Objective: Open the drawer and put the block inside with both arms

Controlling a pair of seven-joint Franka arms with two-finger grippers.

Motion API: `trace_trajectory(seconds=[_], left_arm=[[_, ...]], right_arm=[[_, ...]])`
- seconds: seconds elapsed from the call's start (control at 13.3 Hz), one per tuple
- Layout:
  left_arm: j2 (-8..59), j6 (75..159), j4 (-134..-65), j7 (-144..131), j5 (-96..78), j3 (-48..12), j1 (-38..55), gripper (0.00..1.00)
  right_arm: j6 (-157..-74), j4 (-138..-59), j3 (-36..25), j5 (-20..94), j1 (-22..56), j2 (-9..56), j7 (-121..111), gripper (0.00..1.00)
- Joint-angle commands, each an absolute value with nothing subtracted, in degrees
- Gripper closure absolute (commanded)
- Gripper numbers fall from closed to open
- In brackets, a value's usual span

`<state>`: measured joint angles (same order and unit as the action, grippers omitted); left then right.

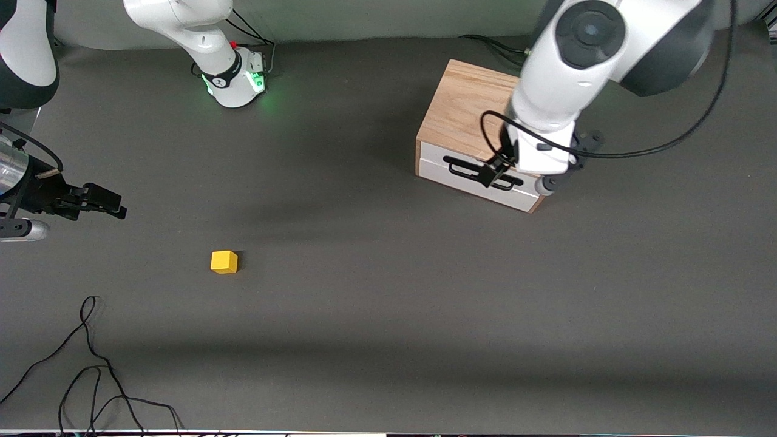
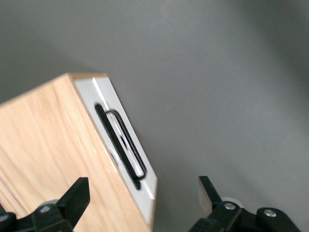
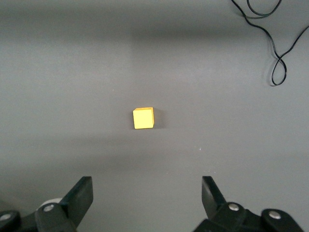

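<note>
The light-wood cabinet (image 1: 467, 103) stands toward the left arm's end of the table. Its drawer (image 1: 473, 176), with a white front and a black wire handle (image 1: 467, 172), is shut. My left gripper (image 1: 542, 182) hangs open over the end of the drawer front. In the left wrist view the gripper (image 2: 143, 193) has one finger over the wood top (image 2: 48, 154) and the other over the table in front of the drawer (image 2: 123, 140). The yellow block (image 1: 224, 262) lies on the table. My right gripper (image 1: 115, 206) is open and empty, apart from the block (image 3: 143, 118), which shows ahead of the gripper (image 3: 147, 193) in the right wrist view.
Loose black cables (image 1: 91, 370) lie on the table close to the front camera, at the right arm's end; they also show in the right wrist view (image 3: 275, 43). The right arm's base (image 1: 237, 79) is lit green. The grey table (image 1: 388, 291) spreads between block and cabinet.
</note>
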<state>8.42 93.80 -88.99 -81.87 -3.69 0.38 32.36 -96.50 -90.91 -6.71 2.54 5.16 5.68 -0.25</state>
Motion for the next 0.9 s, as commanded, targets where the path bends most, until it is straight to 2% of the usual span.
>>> trace_trajectory(seconds=[0.0, 0.53, 0.83], left_arm=[[9.14, 92.99, -87.89, -90.78, -4.22, 0.53, 33.75, 0.00], [9.92, 81.32, -88.07, -95.80, -4.13, 0.53, 33.84, 0.00], [13.62, 81.73, -88.86, -100.02, -6.31, 0.26, 33.75, 0.00]], right_arm=[[-95.27, -89.82, -6.59, 2.81, 5.18, 5.80, 0.44, 0.00], [-95.36, -89.65, -5.98, 2.64, 6.59, 5.36, 0.53, 0.00], [-95.36, -89.65, -6.06, 2.64, 6.59, 5.36, 0.53, 0.00]])
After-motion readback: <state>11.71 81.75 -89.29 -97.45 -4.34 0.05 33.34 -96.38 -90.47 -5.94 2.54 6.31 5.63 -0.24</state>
